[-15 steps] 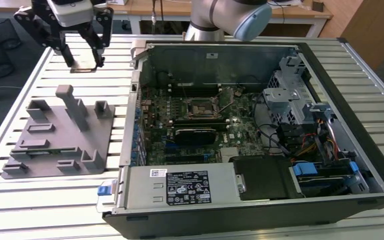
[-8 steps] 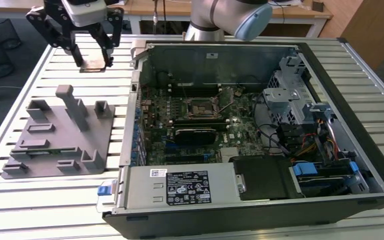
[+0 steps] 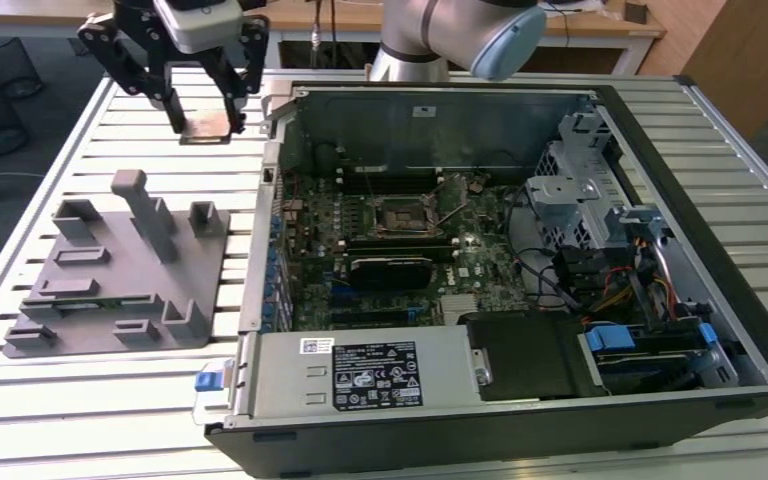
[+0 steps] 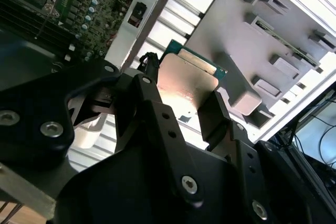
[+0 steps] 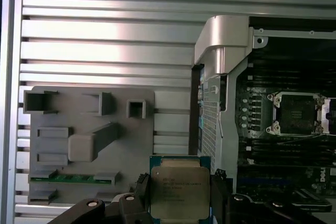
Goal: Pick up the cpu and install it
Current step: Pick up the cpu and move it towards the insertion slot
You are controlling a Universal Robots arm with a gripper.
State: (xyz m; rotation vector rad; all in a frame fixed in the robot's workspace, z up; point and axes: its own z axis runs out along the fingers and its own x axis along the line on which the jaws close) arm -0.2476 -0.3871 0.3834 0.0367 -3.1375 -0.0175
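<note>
The cpu [image 3: 207, 126], a flat square chip with a silver metal top, hangs above the slatted table at the exterior view's upper left. My gripper [image 3: 207, 122] is shut on it, one black finger on each side. Both wrist views show the cpu [image 4: 186, 85] [image 5: 179, 192] clamped between the fingers [image 4: 152, 95] [image 5: 140, 186], its green rim showing. The open computer case [image 3: 651, 130] lies to the exterior view's right of the gripper. The motherboard's socket [image 3: 400, 215] [image 5: 294, 114], black with a metal frame, sits inside it, well apart from the cpu.
A grey plastic fixture plate [image 3: 117, 270] [image 5: 89, 140] [image 4: 273, 51] with upright posts lies on the table [image 3: 91, 400] below the gripper. The case's raised walls, drive cage [image 3: 584, 190] and cables [image 3: 624, 290] surround the motherboard. The arm's base [image 3: 418, 40] stands behind the case.
</note>
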